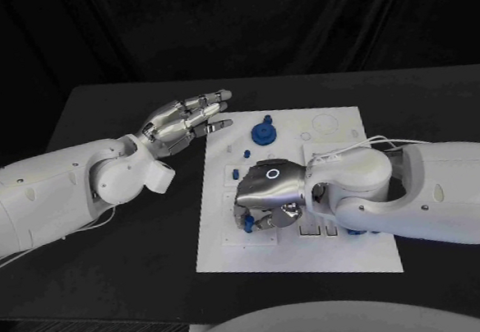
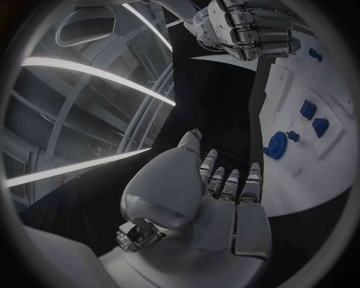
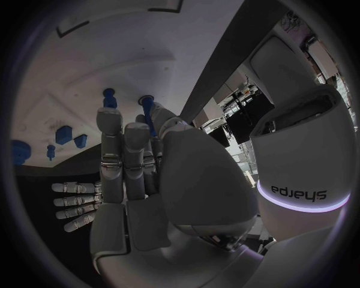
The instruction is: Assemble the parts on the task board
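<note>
1. Reaching over the board [image 1: 358, 246], the right hand [image 1: 271, 197] hangs low above its middle; the right wrist view shows a slim blue peg [image 3: 149, 117] rising just past the fingers [image 3: 123, 156], but whether they pinch it or merely sit beside it cannot be told.
2. Hovering past the board's far left corner, the left hand [image 1: 185, 124] holds nothing; its fingers [image 2: 228, 183] lie straight and side by side, palm toward the board.
3. Standing near the board's far edge is a round blue gear [image 1: 263, 133]; small blue blocks [image 2: 314, 117] lie a little nearer the robot.
4. Risk, as a judgement: if the peg is only lightly held, it may tilt and jam at its hole or drop onto the board; the cause would be the hand's own bulk hiding the socket from the head camera.
5. Second risk: the right hand, so low, could brush neighbouring parts out of place.
6. Count: two hands; one board; one gear; two blocks plainly seen; at least two pegs, the other [image 3: 110, 98] standing close by; further small blue pieces are too tiny to count.
</note>
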Controlling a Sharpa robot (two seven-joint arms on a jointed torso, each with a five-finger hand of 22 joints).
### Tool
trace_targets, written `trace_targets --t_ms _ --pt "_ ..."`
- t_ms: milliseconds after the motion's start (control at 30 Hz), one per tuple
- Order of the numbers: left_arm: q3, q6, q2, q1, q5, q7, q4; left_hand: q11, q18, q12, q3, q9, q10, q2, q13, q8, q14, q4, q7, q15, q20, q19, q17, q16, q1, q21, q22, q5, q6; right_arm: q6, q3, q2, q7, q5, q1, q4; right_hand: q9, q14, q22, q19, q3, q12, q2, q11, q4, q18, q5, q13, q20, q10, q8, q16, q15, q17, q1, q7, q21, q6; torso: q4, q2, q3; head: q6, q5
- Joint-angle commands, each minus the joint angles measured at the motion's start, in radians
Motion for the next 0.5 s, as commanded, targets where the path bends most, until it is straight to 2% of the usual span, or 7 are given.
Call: trace_targets --t_ms 33,500 --pt "0.001 0.014 0.001 -0.002 0.000 0.006 0.001 0.004 0.019 0.006 0.007 0.001 0.001 0.008 0.001 0.003 0.002 0.002 0.001 0.005 0.001 0.005 0.001 0.003 0.002 0.004 0.000 0.004 0.006 -0.020 0.000 -0.003 -0.004 -0.074 -0.004 0.002 0.002 0.003 0.077 0.004 0.000 0.006 -0.002 -0.056 -0.006 -0.015 0.007 0.006 -0.003 0.065 -0.001 -0.006 -0.002 0.000 0.007 0.002 0.007 0.010 -0.0004 0.000 0.0000 0.000 0.000" --pt "0.001 0.018 0.004 -0.002 0.000 0.004 -0.004 0.005 0.019 0.006 0.006 0.001 0.001 0.008 0.001 0.003 0.002 0.003 0.001 0.005 0.001 0.005 0.001 0.004 0.001 0.004 0.000 0.004 0.005 -0.012 0.000 -0.006 -0.004 -0.106 -0.005 0.005 0.006 0.002 0.077 0.003 -0.001 0.006 -0.005 -0.057 -0.010 -0.015 0.018 0.009 -0.004 0.069 0.001 -0.007 -0.003 0.003 0.005 0.001 0.010 0.019 -0.0005 0.000 0.0002 0.000 -0.003"
